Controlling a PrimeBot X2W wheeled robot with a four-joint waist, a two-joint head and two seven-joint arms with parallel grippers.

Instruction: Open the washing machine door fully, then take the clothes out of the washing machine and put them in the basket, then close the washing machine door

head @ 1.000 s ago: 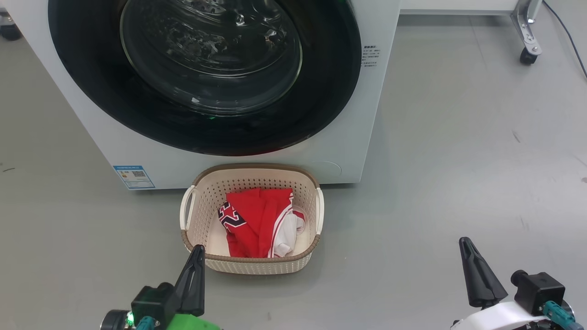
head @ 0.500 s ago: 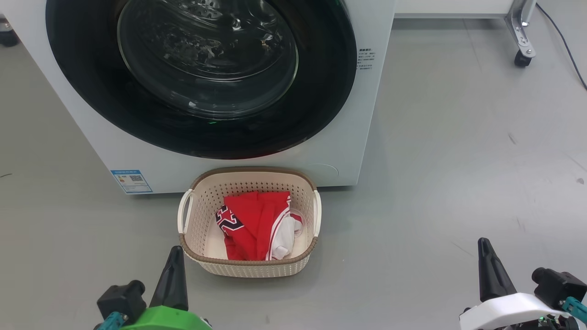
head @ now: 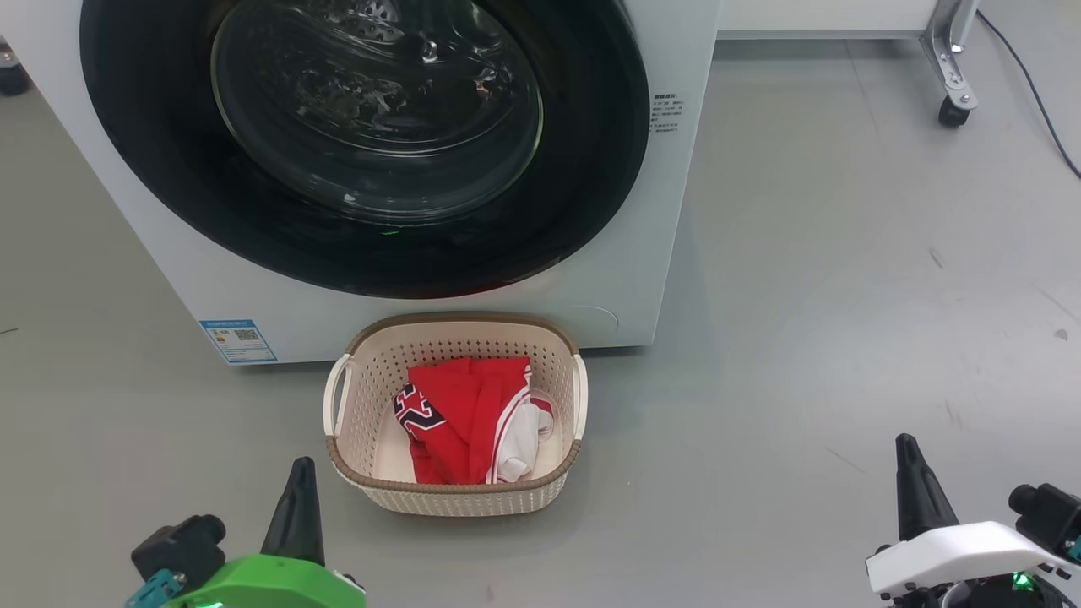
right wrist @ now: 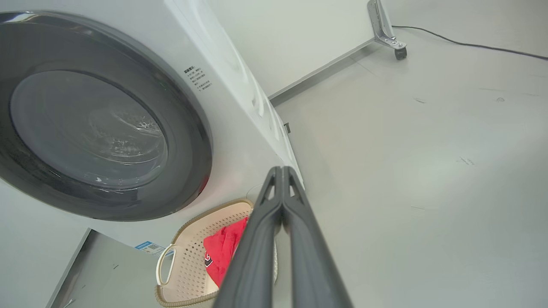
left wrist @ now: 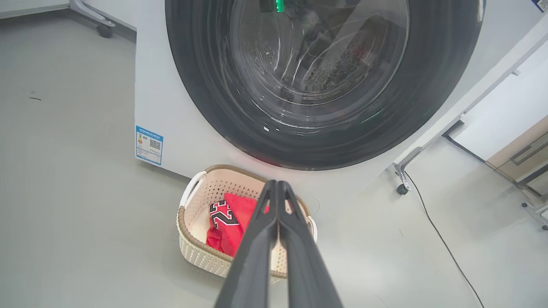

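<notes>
Now read the layout, because each placement tells you where the job stands. The washing machine door (head: 363, 143) lies flat against the front of the washing machine (head: 667, 236). In the right wrist view its black rim sits flush with the white panel, so the drum is shut off. Through the glass you can make out perforated steel, and I can pick out no red cloth behind it.

The clothes (head: 464, 418) lie bunched inside the basket (head: 456, 321), number print toward your left and white panel toward your right. The basket stands on the floor (head: 802, 338) just in front of the machine, beneath the door's lower edge. That spot looks chosen so a garment travels only a short way from the drum, while the door can swing above the rim.

Your left end effector (head: 299, 477) has its fingers pressed together on nothing and sits near the basket's front left corner without touching it. Your right end effector (head: 910, 460) is likewise closed and empty, well off to the right over bare floor.

With both clear of door and basket, I judge all three steps done, and nothing calls for another grasp.
</notes>
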